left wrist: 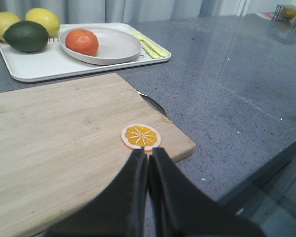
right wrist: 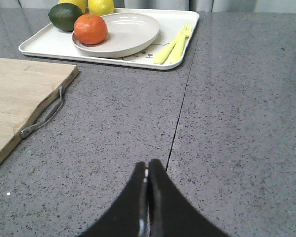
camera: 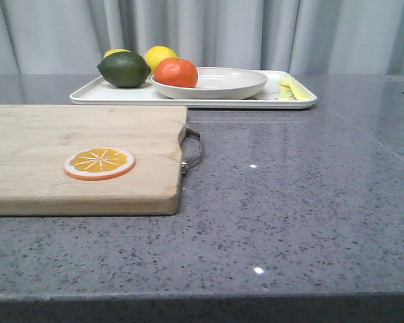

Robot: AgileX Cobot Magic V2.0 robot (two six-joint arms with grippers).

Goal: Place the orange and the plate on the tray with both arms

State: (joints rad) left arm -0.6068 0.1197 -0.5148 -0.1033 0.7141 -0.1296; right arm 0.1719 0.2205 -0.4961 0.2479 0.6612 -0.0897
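The orange [camera: 176,72] lies in the off-white plate [camera: 229,84], and the plate rests on the white tray [camera: 94,94] at the back of the table. They also show in the left wrist view as orange [left wrist: 82,41], plate [left wrist: 116,47] and tray [left wrist: 44,66], and in the right wrist view as orange [right wrist: 91,29], plate [right wrist: 130,32] and tray [right wrist: 44,44]. My left gripper [left wrist: 148,150] is shut and empty above the near edge of the cutting board. My right gripper [right wrist: 147,164] is shut and empty above the grey table, well short of the tray. Neither arm shows in the front view.
A wooden cutting board [camera: 54,155] with a metal handle [camera: 192,151] lies front left, an orange slice disc [camera: 99,163] on it. On the tray also lie a green lime [camera: 124,69], two lemons [camera: 160,57] and yellow cutlery [camera: 291,89]. The table's front edge [camera: 202,296] is near.
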